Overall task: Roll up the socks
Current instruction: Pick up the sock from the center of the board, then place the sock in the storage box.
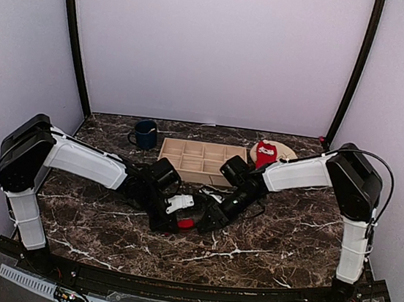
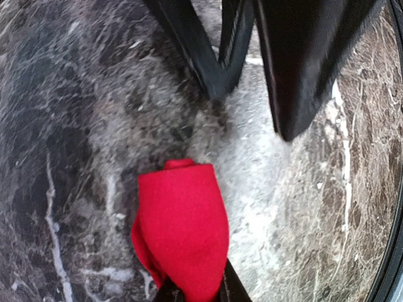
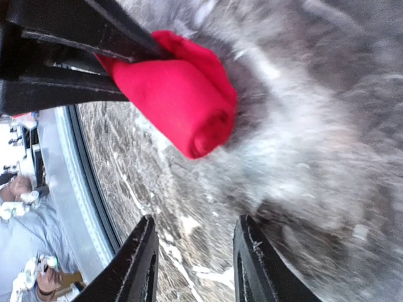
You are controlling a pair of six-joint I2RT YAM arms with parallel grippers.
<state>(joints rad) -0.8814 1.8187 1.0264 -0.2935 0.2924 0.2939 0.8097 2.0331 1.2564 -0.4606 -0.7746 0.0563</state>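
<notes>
Top external: sock (image 1: 186, 223) sits well inside table (image 1: 286, 242) edges.

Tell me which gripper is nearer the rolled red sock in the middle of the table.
Left. The left gripper pinches the rolled sock between its fingers; the right gripper hangs open beside it, not touching.
</notes>
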